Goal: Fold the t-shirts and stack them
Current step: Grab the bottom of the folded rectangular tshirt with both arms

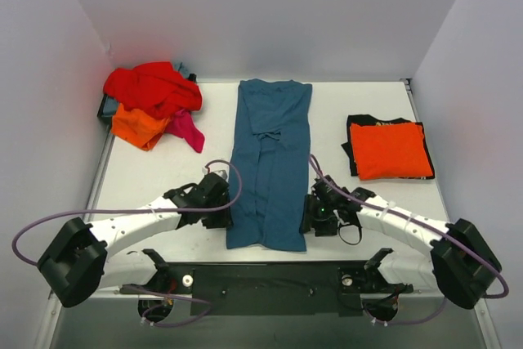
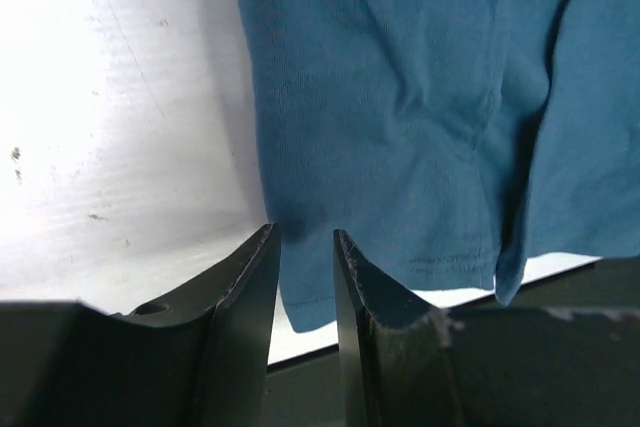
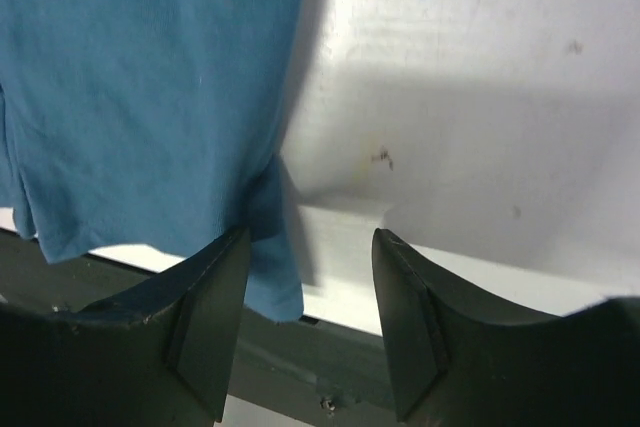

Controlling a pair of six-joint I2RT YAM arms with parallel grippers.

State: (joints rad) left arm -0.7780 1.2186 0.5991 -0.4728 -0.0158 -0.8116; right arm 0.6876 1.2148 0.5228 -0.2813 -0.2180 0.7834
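- The teal t-shirt lies flat in the middle of the table, folded lengthwise into a long narrow strip that runs from 12 o'clock down to 6 o'clock. Its lower hem reaches the near edge of the table.
- The left fingers sit at the strip's 7 o'clock corner. In the left wrist view they stand close together with only a narrow gap, and the shirt's side edge and hem corner show in that gap. Whether they actually pinch the cloth cannot be told.
- The right fingers sit at the strip's 5 o'clock corner and are about half open. In the right wrist view a small fold of the shirt's edge lies in the gap, just beside one finger, and bare table shows across the rest of the gap.
- At 10 o'clock on the table is a loose, unfolded heap. A red t-shirt lies on top, a crumpled orange t-shirt below it, and a magenta t-shirt pokes out at the heap's 4 o'clock side.
- At 3 o'clock, well apart from the teal strip, a folded orange t-shirt rests on a folded black t-shirt. The black one shows around its edges.
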